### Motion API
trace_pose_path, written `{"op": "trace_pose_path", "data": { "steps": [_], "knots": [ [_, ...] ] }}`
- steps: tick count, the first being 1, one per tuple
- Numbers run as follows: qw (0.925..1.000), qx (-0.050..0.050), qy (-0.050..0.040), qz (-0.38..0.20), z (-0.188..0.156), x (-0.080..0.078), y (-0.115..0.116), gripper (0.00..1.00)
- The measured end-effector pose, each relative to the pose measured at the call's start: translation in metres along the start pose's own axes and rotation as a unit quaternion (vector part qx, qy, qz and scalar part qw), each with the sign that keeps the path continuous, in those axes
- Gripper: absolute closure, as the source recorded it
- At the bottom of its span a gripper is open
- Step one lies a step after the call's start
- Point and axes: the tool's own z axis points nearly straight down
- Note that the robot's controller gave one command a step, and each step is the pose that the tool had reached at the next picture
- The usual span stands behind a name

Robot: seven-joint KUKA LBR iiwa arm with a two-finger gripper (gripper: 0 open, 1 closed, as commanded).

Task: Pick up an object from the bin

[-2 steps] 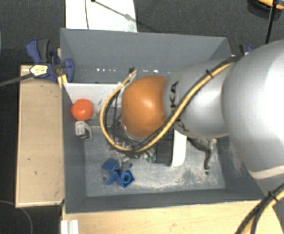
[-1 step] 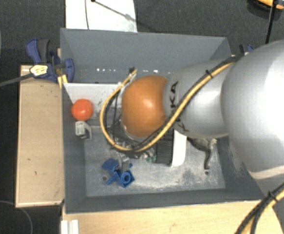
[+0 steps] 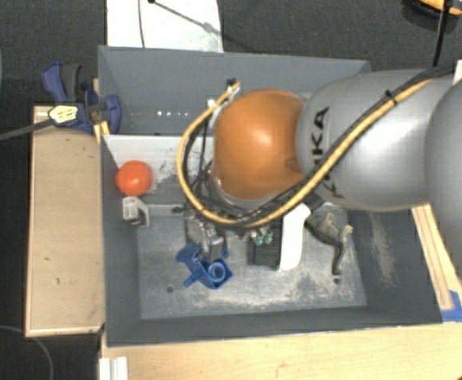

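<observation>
My gripper (image 3: 204, 237) hangs low in the middle of the bin, under the arm's orange dome. Directly in front of it and touching its lower end lies a small blue plastic piece (image 3: 205, 271) with a ring-shaped end. Whether the gripper grasps this piece cannot be made out. Just right of the gripper, a white bottle (image 3: 292, 237) stands against a dark green-marked block (image 3: 263, 248).
An orange ball (image 3: 134, 177) rests by the bin's left wall, with a small grey-white fitting (image 3: 134, 210) just below it. A grey metal tool (image 3: 334, 241) lies to the right of the bottle. The arm covers the bin's upper right.
</observation>
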Motion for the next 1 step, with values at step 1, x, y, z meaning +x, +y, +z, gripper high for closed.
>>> {"op": "trace_pose_path", "data": {
  "steps": [1],
  "knots": [
    [1.0, 0.0, 0.0001, 0.001, 0.0, 0.0, 0.0, 1.0]
  ]
}}
